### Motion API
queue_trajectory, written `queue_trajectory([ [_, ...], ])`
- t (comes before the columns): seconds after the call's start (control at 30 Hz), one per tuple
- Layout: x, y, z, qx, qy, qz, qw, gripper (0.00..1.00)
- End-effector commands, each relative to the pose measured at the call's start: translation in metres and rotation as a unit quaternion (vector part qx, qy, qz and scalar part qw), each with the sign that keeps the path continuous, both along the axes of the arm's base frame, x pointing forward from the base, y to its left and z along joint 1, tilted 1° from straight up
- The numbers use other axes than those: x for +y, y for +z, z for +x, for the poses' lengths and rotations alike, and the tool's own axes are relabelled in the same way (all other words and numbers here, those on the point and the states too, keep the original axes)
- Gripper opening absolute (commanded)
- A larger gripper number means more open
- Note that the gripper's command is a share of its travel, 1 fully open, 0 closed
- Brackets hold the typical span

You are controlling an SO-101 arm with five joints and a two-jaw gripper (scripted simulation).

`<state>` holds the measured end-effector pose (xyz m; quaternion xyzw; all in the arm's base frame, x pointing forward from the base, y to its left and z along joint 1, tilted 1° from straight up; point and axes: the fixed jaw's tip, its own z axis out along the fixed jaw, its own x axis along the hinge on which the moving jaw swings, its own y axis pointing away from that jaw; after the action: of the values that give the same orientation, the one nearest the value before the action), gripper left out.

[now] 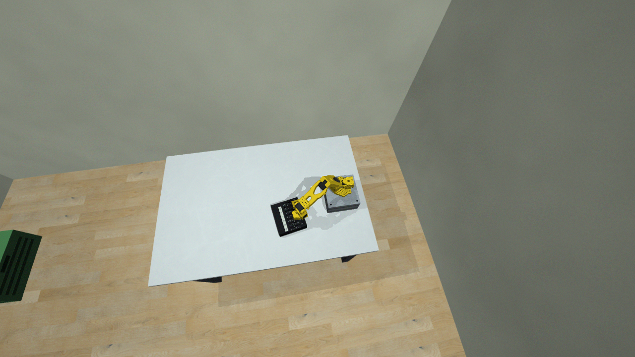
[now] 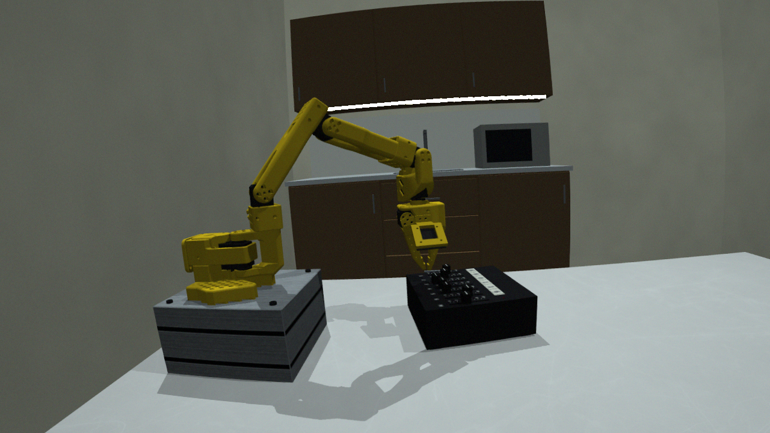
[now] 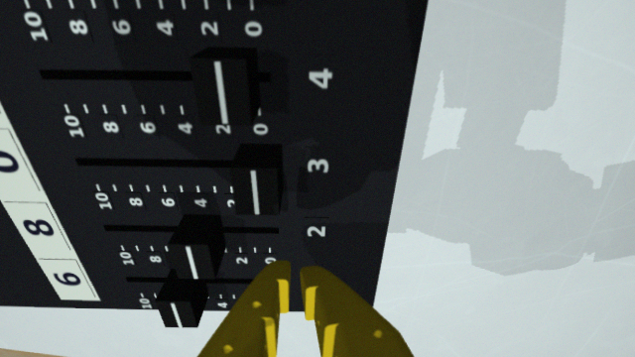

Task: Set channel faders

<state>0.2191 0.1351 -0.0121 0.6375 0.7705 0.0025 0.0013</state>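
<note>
Four fader caps are seen in the wrist view on the black lighting desk (image 2: 473, 317), which is set on the white tabletop (image 1: 222, 212) just beside the grey pedestal (image 2: 236, 328) that carries the yellow arm (image 2: 349, 139). In the top view the desk (image 1: 288, 217) lies at about eight o'clock from the pedestal (image 1: 352, 204). The tool (image 3: 295, 290) is held with its two yellow fingers brought together, with only a thin slit between the tips and nothing gripped. In the wrist view the tips are placed over the near edge of the desk, between three and four o'clock from the cap of channel 2 (image 3: 195, 248) and at about three o'clock from the cap of channel 1 (image 3: 181, 299). The cap of channel 3 (image 3: 257, 180) is read near 0 on its scale, and the cap of channel 4 (image 3: 223, 86) is read near 2. A strip of white tape (image 3: 45, 233) is seen at nine o'clock in the wrist view, with 6, 8 and part of a 0 written on it. In the exterior view the tool (image 2: 426, 263) is pointed down, just above the desk's far left corner.
</note>
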Motion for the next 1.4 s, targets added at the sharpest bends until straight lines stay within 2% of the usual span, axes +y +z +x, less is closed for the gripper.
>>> queue_trajectory([
  [0.0, -0.001, 0.0, 0.001, 0.002, 0.0, -0.001, 1.0, 0.0],
  [0.67, 0.0, 0.003, 0.003, 0.002, 0.0, -0.001, 1.0, 0.0],
  [1.37, 0.001, -0.012, 0.003, 0.002, 0.0, -0.001, 1.0, 0.0],
])
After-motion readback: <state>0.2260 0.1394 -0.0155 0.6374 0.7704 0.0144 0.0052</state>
